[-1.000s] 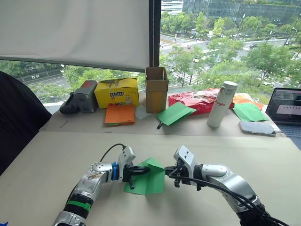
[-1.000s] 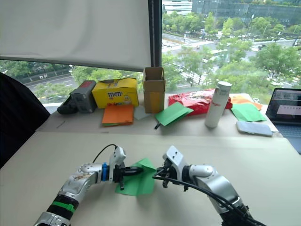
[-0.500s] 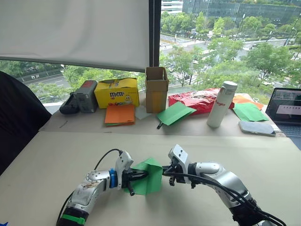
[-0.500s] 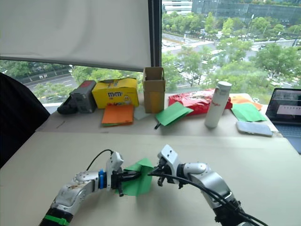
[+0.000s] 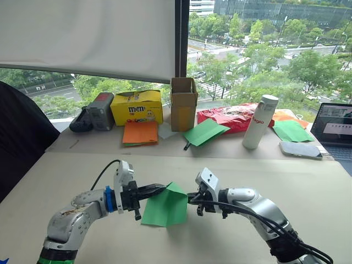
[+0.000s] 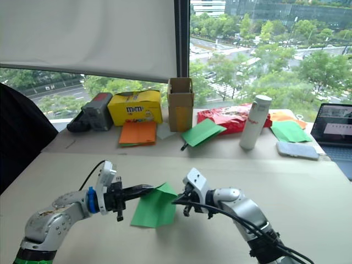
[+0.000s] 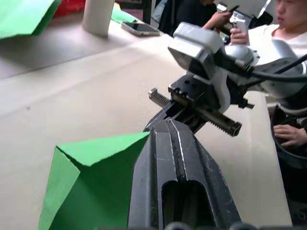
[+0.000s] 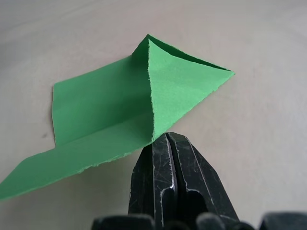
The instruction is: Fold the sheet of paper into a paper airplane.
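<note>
The sheet of paper is bright green, with one corner folded over into a peak. It hangs from my right gripper alone over the near table, its lower edge down by the tabletop. My left gripper is shut but empty, off the sheet, and the left wrist view shows its fingers pressed together. My right gripper is shut on the right edge, with its tips closed at the folded flap. The paper airplane is out of view.
Along the back table stand a yellow box, a cardboard box, orange paper sheets, spare green sheets, a red bag, a white bottle, a phone and a laptop. A person sits beyond my right arm.
My left arm has swung out to the left and risen, leaving the sheet behind. The sheet now hangs more upright and spread out. The right gripper has shifted slightly left.
</note>
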